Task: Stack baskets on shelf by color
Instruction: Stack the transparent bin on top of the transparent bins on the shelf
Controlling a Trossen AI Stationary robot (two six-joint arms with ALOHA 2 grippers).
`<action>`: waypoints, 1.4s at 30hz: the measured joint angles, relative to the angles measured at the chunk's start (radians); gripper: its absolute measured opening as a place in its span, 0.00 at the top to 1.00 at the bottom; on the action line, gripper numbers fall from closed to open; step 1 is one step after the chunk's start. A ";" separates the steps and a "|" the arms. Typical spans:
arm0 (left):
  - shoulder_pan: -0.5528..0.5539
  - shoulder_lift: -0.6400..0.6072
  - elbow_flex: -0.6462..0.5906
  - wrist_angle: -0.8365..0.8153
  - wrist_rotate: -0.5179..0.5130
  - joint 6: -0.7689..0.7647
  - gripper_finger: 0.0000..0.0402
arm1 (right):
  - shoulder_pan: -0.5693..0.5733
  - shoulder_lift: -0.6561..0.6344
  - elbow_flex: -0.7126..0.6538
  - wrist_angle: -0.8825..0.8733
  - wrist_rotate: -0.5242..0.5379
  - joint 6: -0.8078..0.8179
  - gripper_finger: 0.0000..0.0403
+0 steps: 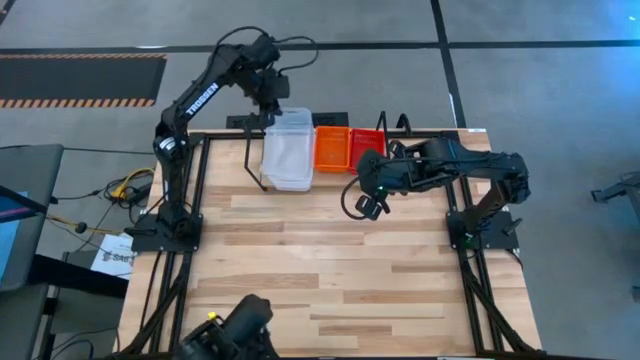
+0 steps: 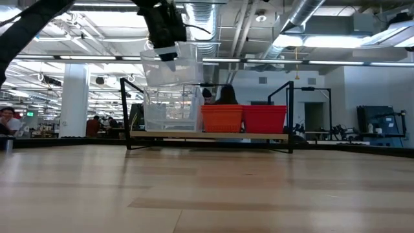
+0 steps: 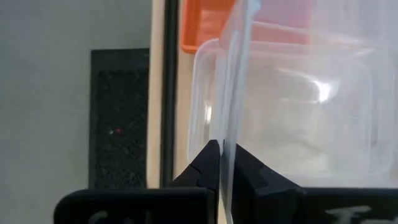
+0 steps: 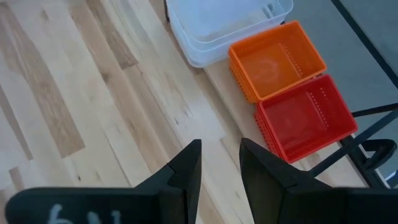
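Note:
My left gripper (image 2: 167, 52) is at the shelf's left end, shut on a clear basket (image 2: 178, 68) that hangs just above the clear baskets (image 2: 169, 110) on the black wire shelf (image 2: 289, 116). Orange baskets (image 2: 222, 118) stand in the middle of the shelf and red ones (image 2: 264, 118) on its right, each resting on its bottom. In the high view the clear (image 1: 288, 150), orange (image 1: 332, 148) and red (image 1: 367, 143) baskets line the table's far edge. My right gripper (image 1: 368, 205) hovers open over the table, near the red baskets (image 4: 305, 115). My left gripper (image 3: 225, 162) pinches the clear basket's side wall at its rim (image 3: 229, 134), one finger inside the basket and one outside. The fingers come from above, pointing down. The basket is upright and lifted, directly over the clear baskets on the shelf; whether they touch, I cannot tell.
Bare wooden tabletop (image 1: 330, 270) stretches from the shelf to the near edge. The shelf's thin legs (image 1: 252, 165) stand at the far edge. A third dark arm's head (image 1: 240, 330) shows at the near edge. People sit in the room beyond (image 2: 8, 120).

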 joint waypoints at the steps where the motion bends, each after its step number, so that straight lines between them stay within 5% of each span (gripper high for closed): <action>1: -0.002 0.010 0.000 -0.002 0.005 -0.001 1.00 | 0.000 0.000 0.000 0.000 0.000 0.000 0.69; 23: 0.026 0.078 0.000 -0.015 -0.082 0.068 1.00 | 0.002 0.000 0.000 -0.007 -0.001 0.000 0.69; 42: 0.012 0.078 -0.039 0.009 0.017 0.105 1.00 | 0.002 0.000 0.000 -0.006 -0.003 0.001 0.69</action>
